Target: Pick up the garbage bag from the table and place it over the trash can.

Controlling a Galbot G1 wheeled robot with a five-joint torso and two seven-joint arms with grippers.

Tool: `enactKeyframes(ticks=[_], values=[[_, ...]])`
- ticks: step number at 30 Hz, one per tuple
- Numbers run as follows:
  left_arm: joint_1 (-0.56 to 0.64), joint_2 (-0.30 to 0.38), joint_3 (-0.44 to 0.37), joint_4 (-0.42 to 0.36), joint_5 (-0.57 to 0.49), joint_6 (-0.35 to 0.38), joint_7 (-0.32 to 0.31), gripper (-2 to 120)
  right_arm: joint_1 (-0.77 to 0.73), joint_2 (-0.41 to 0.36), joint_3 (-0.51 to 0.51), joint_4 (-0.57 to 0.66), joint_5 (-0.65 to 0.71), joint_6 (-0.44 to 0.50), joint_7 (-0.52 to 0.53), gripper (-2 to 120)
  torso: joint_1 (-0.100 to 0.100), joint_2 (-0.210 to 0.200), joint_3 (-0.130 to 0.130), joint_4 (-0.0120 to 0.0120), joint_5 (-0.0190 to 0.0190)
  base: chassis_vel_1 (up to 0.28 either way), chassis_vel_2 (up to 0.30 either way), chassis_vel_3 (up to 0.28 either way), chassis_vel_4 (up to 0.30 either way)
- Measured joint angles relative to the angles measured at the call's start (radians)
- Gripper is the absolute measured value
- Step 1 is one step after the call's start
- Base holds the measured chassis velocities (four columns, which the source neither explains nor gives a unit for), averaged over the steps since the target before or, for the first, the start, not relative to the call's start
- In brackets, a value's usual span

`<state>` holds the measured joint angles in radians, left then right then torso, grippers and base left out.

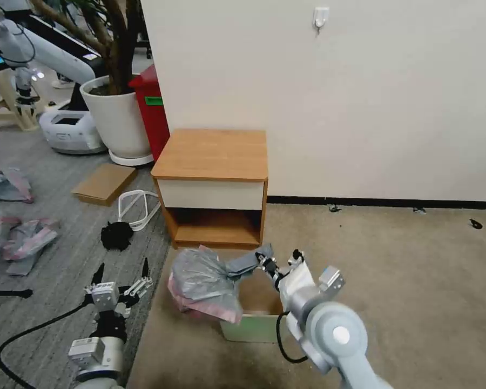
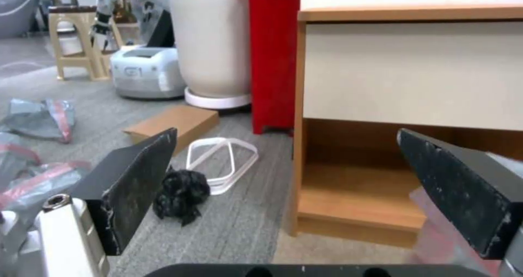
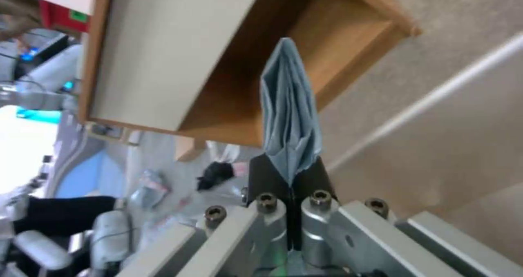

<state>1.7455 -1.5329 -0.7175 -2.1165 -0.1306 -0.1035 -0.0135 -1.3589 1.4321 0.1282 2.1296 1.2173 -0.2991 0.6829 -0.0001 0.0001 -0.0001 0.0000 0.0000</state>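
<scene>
You can barely see the trash can (image 1: 252, 327): the garbage bag (image 1: 208, 283) drapes over its left side and the right arm covers its right corner, so only some inside and a green strip show. In the right wrist view the garbage bag's pinched fold (image 3: 290, 117) disappears between the right gripper's (image 3: 292, 178) closed jaws. In the left wrist view the table (image 2: 408, 70) is cut off at the top and right edges, and something pinkish behind the right jaw is too blurred to tell.

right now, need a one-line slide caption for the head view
Right tool pinches the garbage bag draped over the trash can before the table; left tool waits open.
</scene>
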Motion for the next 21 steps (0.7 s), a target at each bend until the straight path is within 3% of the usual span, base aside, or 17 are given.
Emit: enactKeyframes(ticks=[12,21], values=[[-0.013,0.001,0.007,0.013,0.001,0.0,0.001,100,-0.072,-0.023,-0.069,-0.026,-0.27,0.037,-0.076,0,0.0,0.0,0.0,0.0,0.0,0.0,0.0,0.0,0.0],[-0.019,0.007,0.009,0.016,0.001,0.001,0.002,100,-0.09,-0.066,-0.107,-0.028,-0.39,0.032,-0.105,0,0.0,0.0,0.0,0.0,0.0,0.0,0.0,0.0,0.0]])
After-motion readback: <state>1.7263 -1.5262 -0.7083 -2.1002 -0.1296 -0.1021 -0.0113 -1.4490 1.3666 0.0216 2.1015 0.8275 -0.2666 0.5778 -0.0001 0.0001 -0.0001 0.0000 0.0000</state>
